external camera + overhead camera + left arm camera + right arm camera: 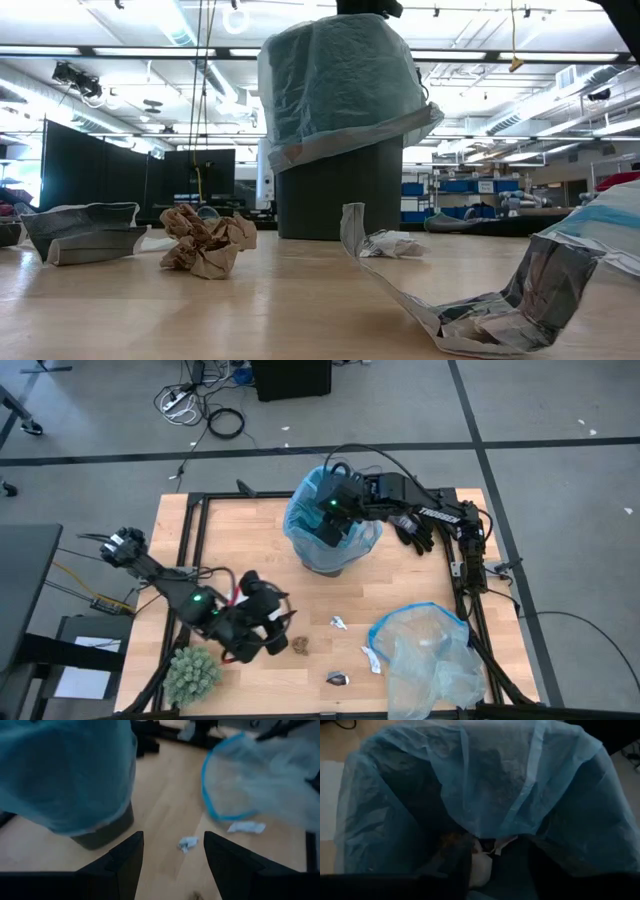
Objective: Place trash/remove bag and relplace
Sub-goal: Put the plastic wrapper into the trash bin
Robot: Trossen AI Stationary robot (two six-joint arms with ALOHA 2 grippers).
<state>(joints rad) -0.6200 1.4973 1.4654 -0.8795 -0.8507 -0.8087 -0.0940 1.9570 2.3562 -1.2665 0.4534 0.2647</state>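
Observation:
The dark bin (pixel 332 563) (pixel 338 190) stands at mid-table, lined with the sky-blue bag (pixel 312 512) (pixel 340 80) (pixel 420 795), whose rim folds over the bin's top. My right gripper (pixel 335 512) (pixel 483 870) hangs over the bin's mouth, pointing down into the liner, opening above a pale scrap. Loose trash lies on the table: a brown paper wad (pixel 299 647) (pixel 205 240), white pieces (pixel 338 623) (pixel 188 842) and wrappers (pixel 338 678) (pixel 480 310). My left gripper (pixel 268 622) (pixel 173 865) is open, above the table left of the wad. My right gripper is opening, with a pale scrap of trash (pixel 484 862) seen between its two fingers, coming from above and pointing down into the lined bin. The scrap is clear of the table, inside the bag's mouth. The dim view hides whether the scrap still touches a finger.
A paler, clearer bag with a blue rim (pixel 430 655) (pixel 260 775) lies at the table's near right corner. A green spiky plant ball (pixel 192 672) sits at the near left. Black frame rails (pixel 190 550) run along the table's sides.

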